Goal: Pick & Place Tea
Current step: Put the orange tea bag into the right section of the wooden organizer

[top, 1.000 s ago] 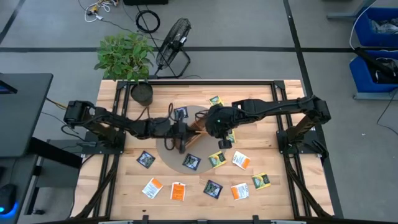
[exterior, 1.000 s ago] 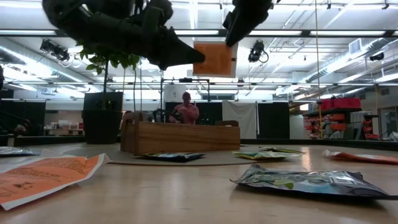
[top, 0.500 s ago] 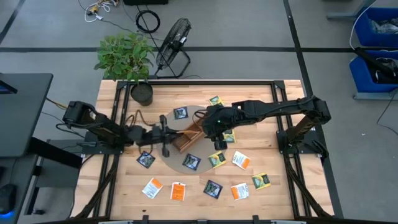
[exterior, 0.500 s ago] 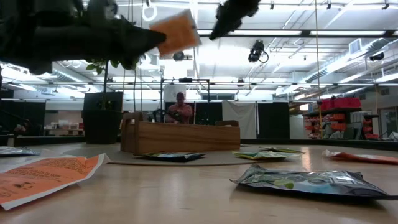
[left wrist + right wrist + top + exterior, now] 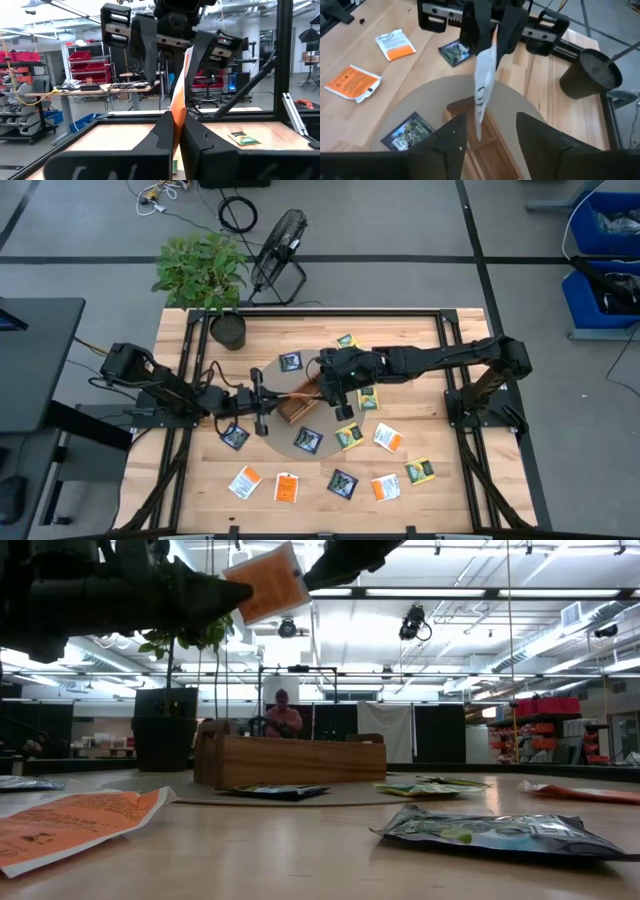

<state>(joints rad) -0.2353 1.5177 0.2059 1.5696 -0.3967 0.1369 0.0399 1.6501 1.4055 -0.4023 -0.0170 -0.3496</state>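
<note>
Left gripper (image 5: 176,127) clamped on orange tea packet (image 5: 266,582) above wooden tray (image 5: 290,760); right gripper (image 5: 487,130) apart; lower squarely into a compartment

Light wood surface (image 5: 410,350) inside a black frame. A round grey mat (image 5: 283,442) lies at its centre, with the wooden tray (image 5: 300,402) on the mat and one dark packet (image 5: 308,440) at the mat's near edge. A dark plant pot (image 5: 228,329) stands at the far left corner. Tea packets lie scattered on the bare wood: orange-and-white (image 5: 286,487), yellow-green (image 5: 419,471), navy (image 5: 235,436), mostly along the near side; a few far, yellow-green.
</note>
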